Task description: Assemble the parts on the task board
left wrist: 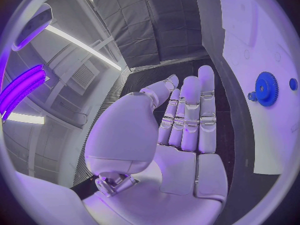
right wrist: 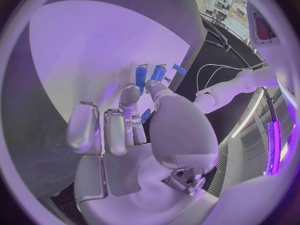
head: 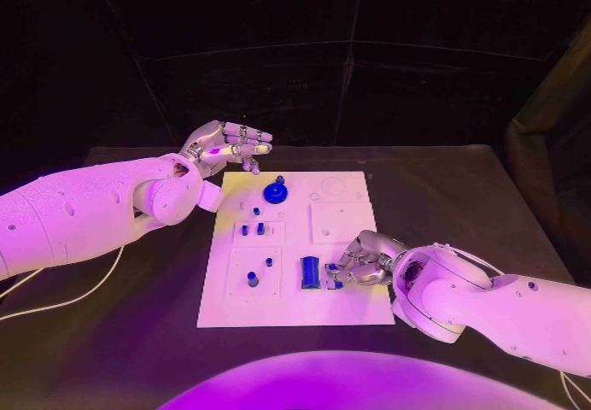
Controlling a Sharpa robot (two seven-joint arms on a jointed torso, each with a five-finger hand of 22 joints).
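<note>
The white task board [head: 295, 303] lies in the middle of the black table. A blue gear [head: 275, 191] stands near the board's far end, also seen as the blue gear [left wrist: 267, 88]. My left hand [head: 228, 145] hovers above the board's far left corner; its palm and fingers [left wrist: 187, 120] are straight and hold nothing. My right hand [head: 359, 263] is low over the board's near right part. Its thumb and a finger pinch a small blue part [head: 330, 276], seen as the part [right wrist: 145, 116]. A long blue block [head: 309, 272] lies just left of it.
Several small blue pegs [head: 253, 229] stand in the board's left column, one peg [head: 253, 278] nearer me. A square recess [head: 335, 220] and a round outline [head: 332, 186] mark the board's right side. A white cable [head: 61, 299] lies on the table at the left.
</note>
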